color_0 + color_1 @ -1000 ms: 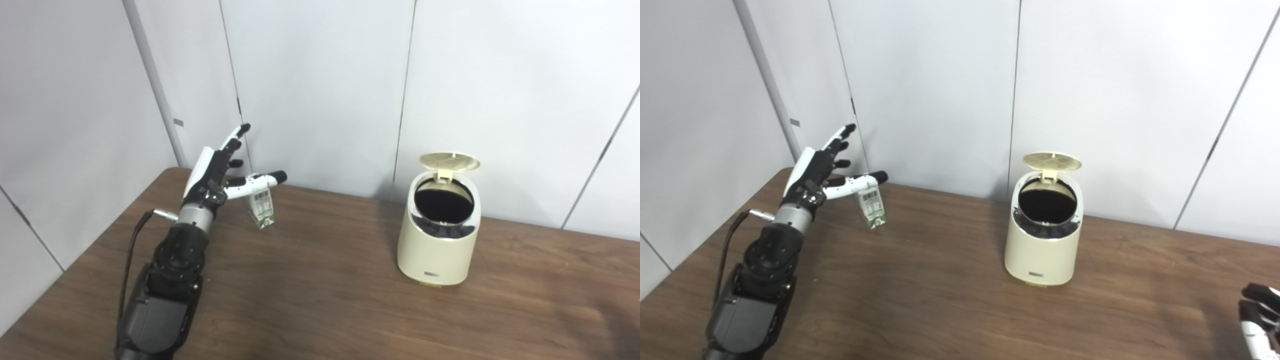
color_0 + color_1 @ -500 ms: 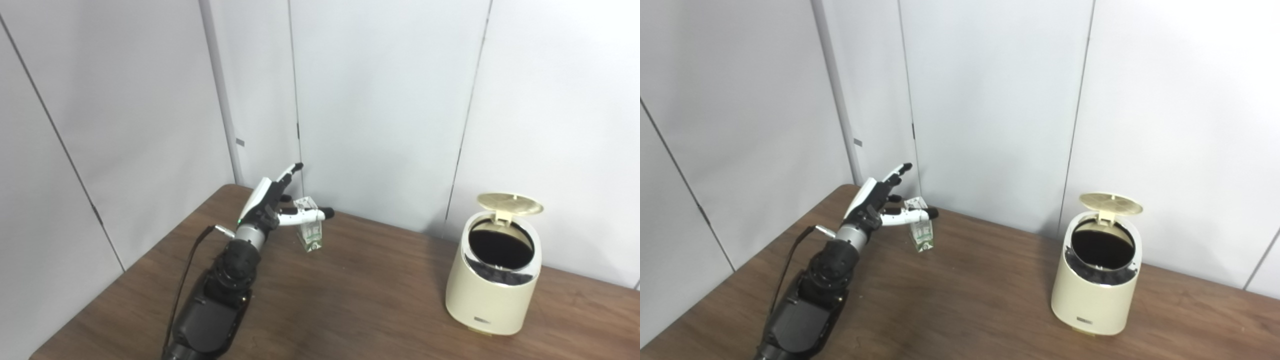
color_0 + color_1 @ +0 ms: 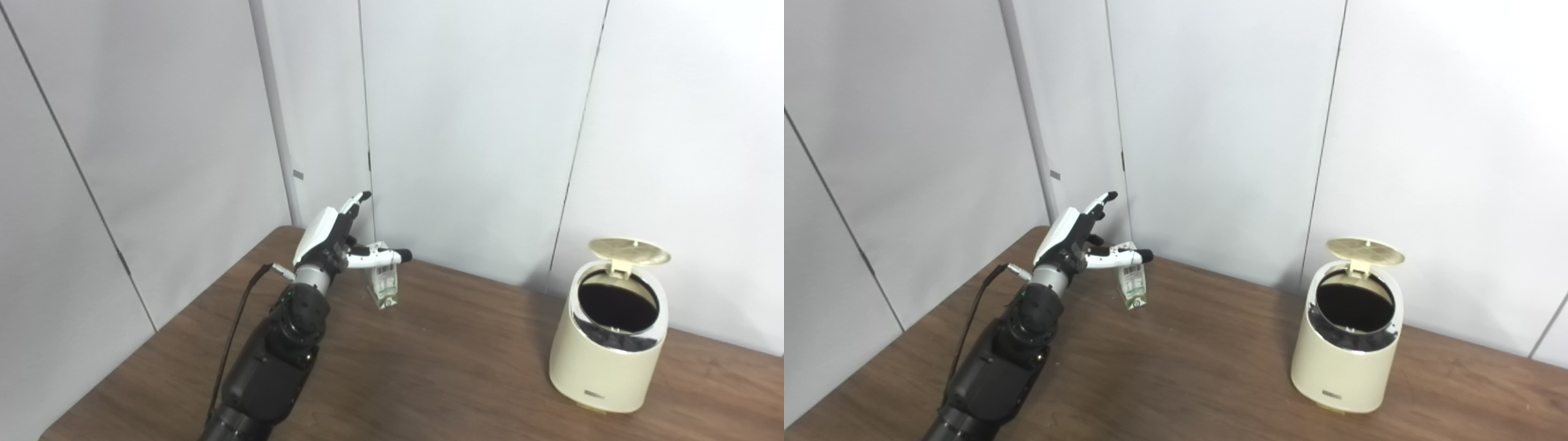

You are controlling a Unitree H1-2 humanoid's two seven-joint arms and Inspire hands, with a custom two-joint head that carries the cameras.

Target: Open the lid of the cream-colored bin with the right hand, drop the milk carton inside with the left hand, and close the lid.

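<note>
A small green and white milk carton (image 3: pixel 382 286) stands upright on the brown table near the back left corner. My left hand (image 3: pixel 334 236) is open beside it, fingers spread and raised; the thumb reaches across the carton's top and the other fingers stay clear of it. The cream-colored bin (image 3: pixel 610 346) stands at the right with its round lid (image 3: pixel 629 251) flipped up at the back and its dark inside showing. My right hand is out of both views.
Grey wall panels close off the table (image 3: pixel 441 367) behind and to the left. The left table edge runs diagonally past my left arm (image 3: pixel 272 361). Bare wood lies between the carton and the bin.
The camera swung left and up over the second, shifting the whole scene right. My left hand has come down a little beside the carton, staying open. The carton and bin have not moved.
</note>
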